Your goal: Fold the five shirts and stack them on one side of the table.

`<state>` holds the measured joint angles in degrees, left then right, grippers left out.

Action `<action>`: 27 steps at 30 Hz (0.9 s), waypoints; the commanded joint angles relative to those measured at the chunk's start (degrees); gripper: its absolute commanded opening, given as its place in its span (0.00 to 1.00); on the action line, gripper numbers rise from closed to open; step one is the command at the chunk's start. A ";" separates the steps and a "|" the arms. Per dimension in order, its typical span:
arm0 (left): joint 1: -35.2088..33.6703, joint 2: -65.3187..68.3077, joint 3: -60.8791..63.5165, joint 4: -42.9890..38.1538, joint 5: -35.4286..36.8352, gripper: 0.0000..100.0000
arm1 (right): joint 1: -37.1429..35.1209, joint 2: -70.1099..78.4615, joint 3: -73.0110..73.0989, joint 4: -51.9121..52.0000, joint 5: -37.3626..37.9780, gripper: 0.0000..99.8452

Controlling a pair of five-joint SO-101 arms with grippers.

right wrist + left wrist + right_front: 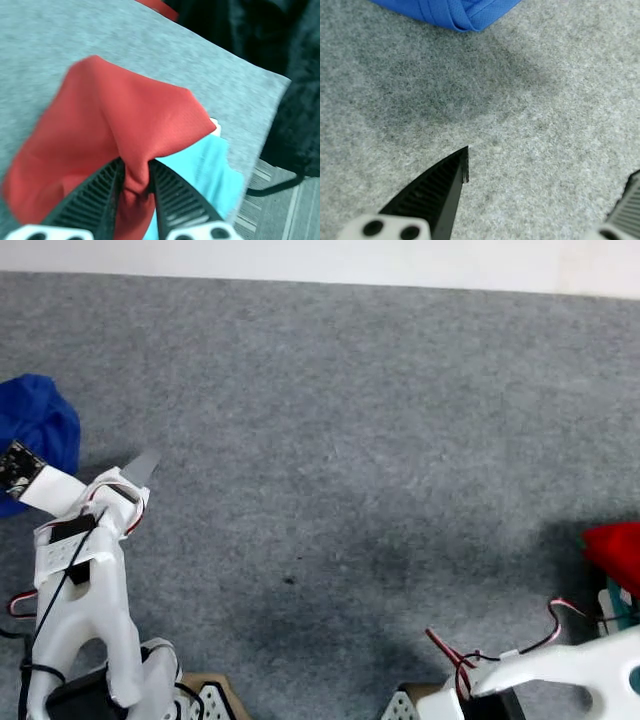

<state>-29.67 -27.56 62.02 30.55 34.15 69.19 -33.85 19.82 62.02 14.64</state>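
A bunched blue shirt (35,430) lies at the table's far left edge, and its folded hem (455,10) shows in the left wrist view. My left gripper (545,175) hovers open over bare grey felt a short way from that shirt; from above it (138,472) sits just right of the blue heap. At the table's right edge my right gripper (135,180) is shut on a red shirt (115,115), pinching a fold of it and pulling the cloth into a peak. A teal shirt (205,170) lies under the red one. Both show in the high view, red shirt (615,550) above teal shirt (622,605).
Grey felt table (360,440) spreads wide between the two arms. The table's right edge (260,145) runs close beside the red and teal shirts, with dark cloth (260,35) and floor beyond. The right arm (540,670) and its red cable lie along the front edge.
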 commanded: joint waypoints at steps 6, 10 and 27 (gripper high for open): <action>0.92 -1.80 -0.31 -0.97 0.35 0.46 | 14.02 -1.89 5.41 -9.19 7.21 0.01; 0.92 -1.80 -0.31 -0.97 0.35 0.46 | 14.29 -1.98 10.68 -9.36 16.35 0.11; 0.92 -1.80 -0.31 -0.97 0.35 0.46 | 3.56 -1.98 0.22 -1.89 17.14 0.24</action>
<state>-29.67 -27.56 62.02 30.55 34.15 77.19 -33.85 25.36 57.10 32.66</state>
